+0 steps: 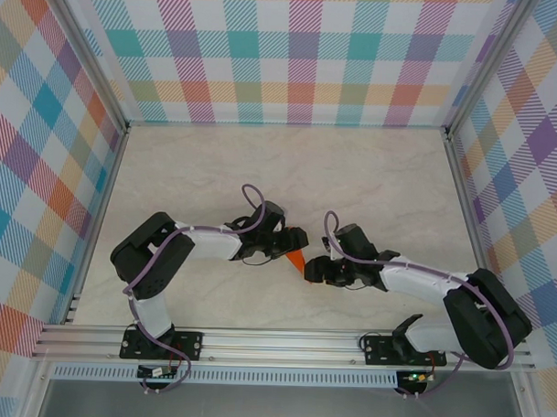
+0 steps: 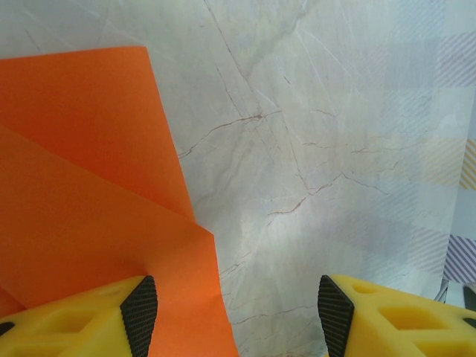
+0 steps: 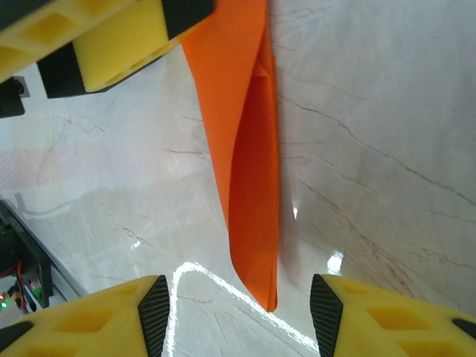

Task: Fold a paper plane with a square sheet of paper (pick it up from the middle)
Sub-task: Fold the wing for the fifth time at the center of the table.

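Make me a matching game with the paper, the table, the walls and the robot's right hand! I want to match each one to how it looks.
Things:
1. folded paper
2. table
3. walls
4. right hand

How it looks:
A. coloured checks
B. open, fingers wide apart
C. bright orange
D. pale, like marble with thin veins

Right pairs: 1-C, 2-D, 3-A, 4-B.
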You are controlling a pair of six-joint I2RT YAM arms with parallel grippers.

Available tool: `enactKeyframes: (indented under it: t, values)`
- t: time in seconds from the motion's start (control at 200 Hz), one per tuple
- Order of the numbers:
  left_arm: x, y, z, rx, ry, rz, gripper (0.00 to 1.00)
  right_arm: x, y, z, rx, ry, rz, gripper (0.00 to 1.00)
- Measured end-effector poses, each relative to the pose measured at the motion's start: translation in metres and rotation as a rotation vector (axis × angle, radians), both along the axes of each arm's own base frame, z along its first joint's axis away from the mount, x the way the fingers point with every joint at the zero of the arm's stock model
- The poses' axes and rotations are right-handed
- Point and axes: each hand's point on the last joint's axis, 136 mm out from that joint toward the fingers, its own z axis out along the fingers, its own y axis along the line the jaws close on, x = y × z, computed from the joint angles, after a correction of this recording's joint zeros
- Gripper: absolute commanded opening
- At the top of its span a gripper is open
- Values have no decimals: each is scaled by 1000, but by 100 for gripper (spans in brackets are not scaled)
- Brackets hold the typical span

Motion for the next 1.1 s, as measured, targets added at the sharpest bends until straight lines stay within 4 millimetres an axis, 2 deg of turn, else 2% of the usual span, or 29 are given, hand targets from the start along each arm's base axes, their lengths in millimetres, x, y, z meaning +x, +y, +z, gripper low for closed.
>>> enactKeyframes:
  t: [0.14,0.32,0.6,0.825,1.1]
  values:
    - [1,-1,0,1,2,0,62,3,9,2,-11,-38,64,52]
    - [2,-2,0,2,6,-2,62,8,16,-6,-46,-41,109,45]
    - [1,-2,0,4,6,-5,61,14,9,-15,-104,-63,90,40]
    - [2,-3,0,6,8,-5,61,15,6,-23,-129,-55,80,26]
    - [2,-3,-1,6,8,-5,61,17,4,-25,-137,-53,63,19]
